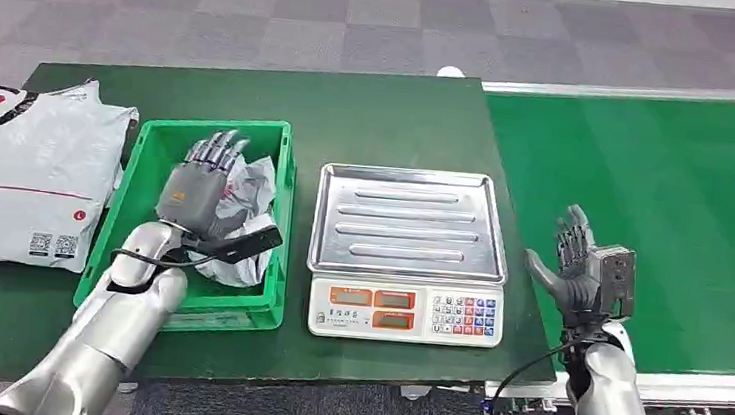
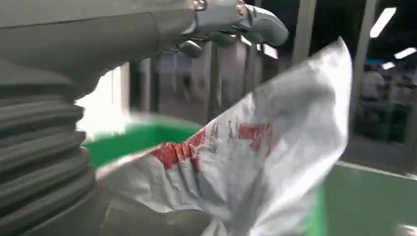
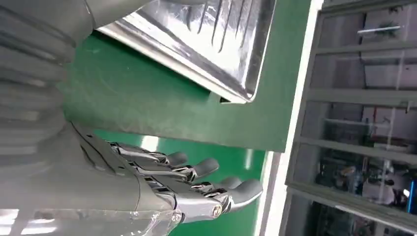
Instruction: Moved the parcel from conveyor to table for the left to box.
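Fingers [image 1: 216,148] of left hand [image 1: 196,189] spread above crumpled parcel [image 1: 247,200] inside green box [image 1: 138,169], right hand [image 1: 579,264] fingers apart, holding nothing, beside scale [image 1: 408,251]

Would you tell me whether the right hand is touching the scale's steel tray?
Apart. The head view shows bare green table between the right hand and the steel tray.

The parcel [image 1: 243,207] in the bin is crinkly grey plastic film with a slight sheen. The bin [image 1: 142,163] itself is smooth green plastic. The scale tray [image 1: 409,221] is shiny ribbed metal and mirrors the light. The table [image 1: 371,118] looks matt green, the conveyor belt [image 1: 646,192] a brighter, smooth green.
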Robot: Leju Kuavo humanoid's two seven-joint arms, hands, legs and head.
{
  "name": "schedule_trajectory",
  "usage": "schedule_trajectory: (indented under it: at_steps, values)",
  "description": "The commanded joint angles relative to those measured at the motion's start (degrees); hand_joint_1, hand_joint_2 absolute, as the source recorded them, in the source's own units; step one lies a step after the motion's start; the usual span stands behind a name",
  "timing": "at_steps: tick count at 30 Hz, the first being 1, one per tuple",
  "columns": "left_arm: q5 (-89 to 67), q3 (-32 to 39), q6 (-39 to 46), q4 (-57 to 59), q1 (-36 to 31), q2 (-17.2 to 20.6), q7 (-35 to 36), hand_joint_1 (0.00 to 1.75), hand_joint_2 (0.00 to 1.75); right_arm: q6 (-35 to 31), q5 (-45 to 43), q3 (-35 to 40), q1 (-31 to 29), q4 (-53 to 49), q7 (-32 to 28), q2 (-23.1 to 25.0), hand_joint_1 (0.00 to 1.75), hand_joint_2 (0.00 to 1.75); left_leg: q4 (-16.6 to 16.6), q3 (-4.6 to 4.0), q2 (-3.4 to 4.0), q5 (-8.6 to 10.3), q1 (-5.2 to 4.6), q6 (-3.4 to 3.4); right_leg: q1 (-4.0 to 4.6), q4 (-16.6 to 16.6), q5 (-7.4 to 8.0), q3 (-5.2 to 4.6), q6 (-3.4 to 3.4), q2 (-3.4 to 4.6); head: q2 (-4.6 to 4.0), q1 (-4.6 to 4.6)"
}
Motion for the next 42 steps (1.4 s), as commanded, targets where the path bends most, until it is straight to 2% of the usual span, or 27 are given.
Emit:
schedule_trajectory:
  at_steps: [1, 4, 5, 7, 11, 16, 19, 24, 27, 29, 34, 36, 42]
  values:
    - [24.4, 3.2, -22.6, -3.8, -2.0, -3.5, -10.0, 0.00, 1.75, -0.6, 0.4, 2.9, -4.6, 5.0, 0.1, -0.8, 0.00, 1.75, 0.0, 0.01, 0.01, -0.02, 0.03, -0.01, 0.03, 0.0, 0.01, 0.03, -0.02, 0.04, 0.00, 0.00]
    - [24.3, 3.2, -22.6, -3.8, -1.9, -3.3, -10.0, 0.00, 1.75, -0.6, 0.4, 2.9, -4.5, 5.0, 0.1, -0.8, 0.00, 1.75, 0.0, 0.09, 0.05, -0.04, 0.03, -0.01, 0.04, -0.1, 0.01, 0.10, -0.03, 0.09, 0.00, 0.00]
    - [37.5, 5.3, -37.5, -3.5, -2.6, -4.8, -13.8, 0.00, 1.75, -0.3, 0.8, 3.6, -5.2, 6.1, 0.2, -0.9, 0.00, 1.75, 0.0, 0.06, 0.05, -0.03, 0.03, -0.01, 0.03, 0.0, 0.01, 0.07, -0.02, 0.08, 0.00, 0.00]
    - [45.2, 5.0, -43.0, -3.6, -3.6, -6.8, -11.3, 0.00, 1.75, -0.5, 1.1, 4.7, -6.6, 8.1, 0.2, -0.5, 0.00, 1.75, 0.0, 0.05, 0.05, -0.04, 0.06, -0.02, 0.06, 0.0, 0.01, 0.06, -0.04, 0.10, 0.00, 0.00]
    - [49.7, 1.6, -48.2, -2.0, -5.8, -10.7, -9.0, 0.00, 1.75, -1.2, 3.3, 6.6, -9.1, 10.8, 0.1, 1.6, 0.00, 1.75, 0.0, 0.11, -0.05, -0.03, 0.09, -0.01, 0.09, -0.1, 0.01, 0.17, -0.04, 0.00, 0.02, 0.00]
    - [63.3, 2.5, -54.0, 4.0, -8.2, -15.6, -4.9, 0.00, 1.75, -1.6, 4.7, 9.6, -12.5, 14.6, 0.2, 3.9, 0.00, 1.75, 0.0, 0.09, 0.06, -0.03, 0.03, -0.01, 0.04, 0.0, 0.04, 0.11, -0.02, 0.09, 0.00, 0.00]
    - [65.9, 2.1, -51.8, 6.7, -7.7, -17.0, -3.3, 0.00, 1.75, -1.6, 4.7, 11.4, -13.8, 16.7, 0.2, 4.9, 0.00, 1.75, 0.0, 0.12, 0.06, -0.03, 0.04, -0.01, 0.04, -0.1, 0.04, 0.14, -0.03, 0.09, 0.02, 0.00]
    - [70.6, 2.9, -42.3, 11.9, -6.9, -16.9, -3.4, 0.00, 1.75, -0.7, 4.2, 16.2, -19.2, 25.0, -0.5, 8.9, 0.00, 1.75, -0.1, 0.30, 0.28, -0.08, 0.02, -0.03, 0.02, -0.1, 0.06, 0.23, -0.05, 0.32, 0.02, 0.00]
    - [71.2, 2.0, -40.6, 14.2, -6.9, -17.0, -2.4, 0.00, 1.75, -0.9, 4.6, 18.7, -21.7, 29.0, -0.4, 11.2, 0.00, 1.75, -0.1, 0.32, 0.43, -0.08, 0.02, -0.04, 0.03, -0.1, 0.09, 0.20, -0.06, 0.48, 0.02, 0.00]
    - [72.2, 2.3, -39.7, 15.3, -6.8, -17.4, -2.3, 0.00, 1.75, -1.3, 4.7, 19.4, -22.0, 29.8, -0.7, 11.8, 0.00, 1.75, -0.2, 0.41, 0.45, -0.07, 0.06, -0.06, 0.07, -0.1, 0.08, 0.26, -0.08, 0.51, 0.00, 0.00]
    - [69.6, -0.4, -27.4, 16.2, -5.0, -17.2, -4.8, 0.00, 1.75, -5.2, 5.2, 19.9, -19.3, 27.1, -2.1, 13.0, 0.00, 1.75, -0.2, 0.51, 0.32, -0.08, 0.08, -0.05, 0.08, -0.2, 0.04, 0.42, -0.06, 0.38, 0.02, 0.00]
    - [69.5, -0.5, -27.0, 16.0, -4.9, -17.0, -4.9, 0.00, 1.75, -5.2, 5.2, 20.0, -19.1, 26.7, -2.1, 13.0, 0.00, 1.75, -0.1, 0.25, 0.15, -0.04, 0.06, -0.03, 0.06, -0.1, 0.01, 0.22, -0.03, 0.19, 0.02, 0.00]
    - [69.5, -0.5, -27.0, 16.0, -5.0, -17.0, -4.9, 0.00, 1.75, -5.2, 5.2, 19.9, -19.2, 26.7, -2.1, 12.9, 0.00, 1.75, -0.1, 0.32, 0.12, -0.05, 0.04, -0.04, 0.04, -0.1, -0.01, 0.29, -0.05, 0.19, 0.02, 0.00]
